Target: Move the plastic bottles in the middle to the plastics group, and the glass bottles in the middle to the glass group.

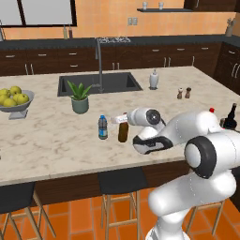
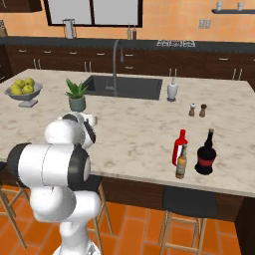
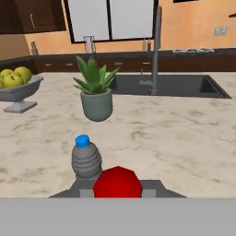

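A small clear water bottle with a blue cap stands mid-counter. Right beside it stands a slim amber-brown bottle, whose red top shows in the hand view. My gripper reaches in from the right at the height of its neck, with a finger close against each side of the red top. The bottle's base rests on the marble. At the counter's right end is the glass group: a bright red bottle, a tall dark bottle and another amber bottle.
A potted plant stands behind the two middle bottles. Behind it are the sink and a tall faucet. A bowl of yellow fruit is at the far left. A white dispenser and two small shakers stand further back right.
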Controlling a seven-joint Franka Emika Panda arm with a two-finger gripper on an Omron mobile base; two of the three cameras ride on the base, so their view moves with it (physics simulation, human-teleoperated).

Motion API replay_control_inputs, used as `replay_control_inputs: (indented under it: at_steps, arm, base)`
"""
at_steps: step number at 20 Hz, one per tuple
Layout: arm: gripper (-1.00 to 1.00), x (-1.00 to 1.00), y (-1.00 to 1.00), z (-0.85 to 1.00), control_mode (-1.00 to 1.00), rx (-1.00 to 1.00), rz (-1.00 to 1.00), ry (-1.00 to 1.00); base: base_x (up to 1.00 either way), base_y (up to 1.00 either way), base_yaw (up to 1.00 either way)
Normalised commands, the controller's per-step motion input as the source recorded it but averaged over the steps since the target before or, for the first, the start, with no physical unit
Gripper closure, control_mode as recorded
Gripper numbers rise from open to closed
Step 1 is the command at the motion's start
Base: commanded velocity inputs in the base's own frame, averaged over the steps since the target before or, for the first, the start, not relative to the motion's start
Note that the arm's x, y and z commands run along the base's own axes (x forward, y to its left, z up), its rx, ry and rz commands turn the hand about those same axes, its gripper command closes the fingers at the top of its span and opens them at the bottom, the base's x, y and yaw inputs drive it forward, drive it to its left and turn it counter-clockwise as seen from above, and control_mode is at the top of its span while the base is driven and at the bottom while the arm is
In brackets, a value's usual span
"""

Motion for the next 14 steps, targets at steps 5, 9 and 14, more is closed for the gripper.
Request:
replay_control_inputs:
  at_steps: [5, 9, 14]
  arm:
    - [1.0, -0.2, -0.4, 0.46, -1.0, 0.0, -0.18, 0.01]
    - [1.0, -0.1, -0.44, 0.29, -1.0, -0.01, -0.23, 0.03]
    - [1.0, -0.27, -0.46, 0.04, -1.0, 0.0, -0.26, 0.0]
  base:
    - [0.0, 0.0, 0.0]
    - [0.0, 0.0, 0.0]
    - [0.0, 0.0, 0.0]
